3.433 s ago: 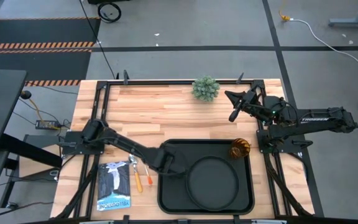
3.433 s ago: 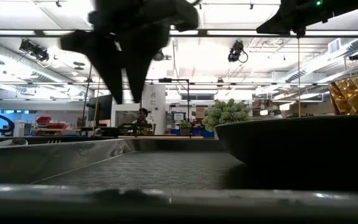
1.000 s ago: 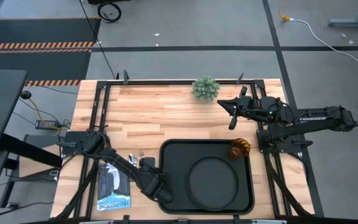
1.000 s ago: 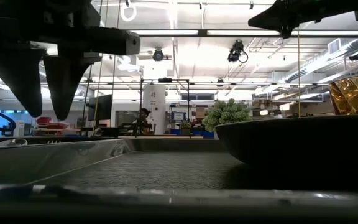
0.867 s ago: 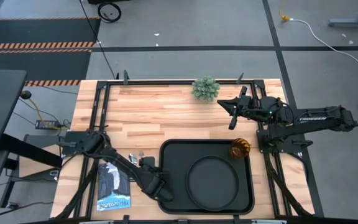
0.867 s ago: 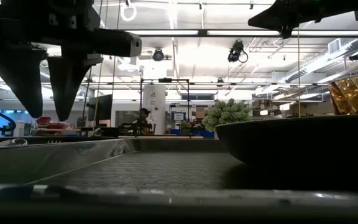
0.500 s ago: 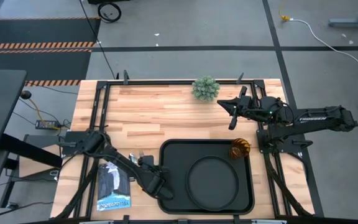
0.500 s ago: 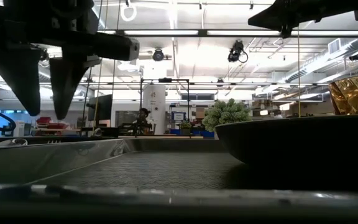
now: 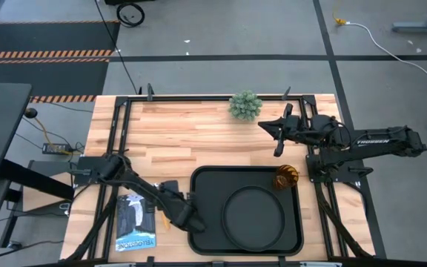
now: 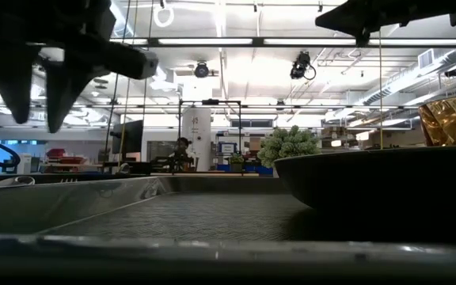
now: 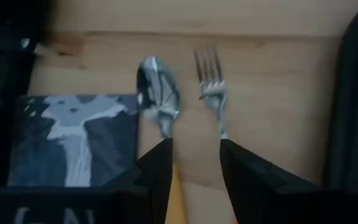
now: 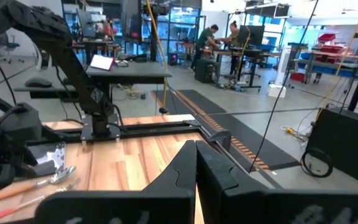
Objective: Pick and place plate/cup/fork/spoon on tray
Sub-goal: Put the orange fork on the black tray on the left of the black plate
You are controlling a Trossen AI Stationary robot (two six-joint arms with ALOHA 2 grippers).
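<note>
Left claw (image 11: 192, 163): open, its two dark fingers (image 11: 157, 165) parted with a gap between the tips and nothing held; it hovers over the bench just left of the tray's left edge, above the cutlery.
Left claw in the high view (image 9: 170, 210): low over the wood, between the printed card and the tray.
Spoon (image 11: 158, 94): lies flat on the bench with its silver bowl just beyond the tip of one finger; its handle runs back under that finger.
Fork (image 11: 212, 92): lies flat beside the spoon, roughly parallel to it, tines pointing away from the claw; its neck sits just beyond the tip of the other finger. Neither fingertip touches the cutlery.
Printed card (image 9: 136, 222): flat on the bench beside the spoon, on the side away from the tray.
Tray (image 9: 202, 189): near the front edge of the bench (image 9: 184, 141), right of the cutlery.
Plate (image 9: 254, 216): inside the tray, toward its right half.
Cup (image 9: 286, 177): upright in the tray's far right corner, just beyond the plate.
Right claw (image 9: 276, 130): fingers closed together and empty; held above the far right of the bench, well apart from the tray.
Plant (image 9: 245, 105): at the far edge of the bench, left of the right claw.
</note>
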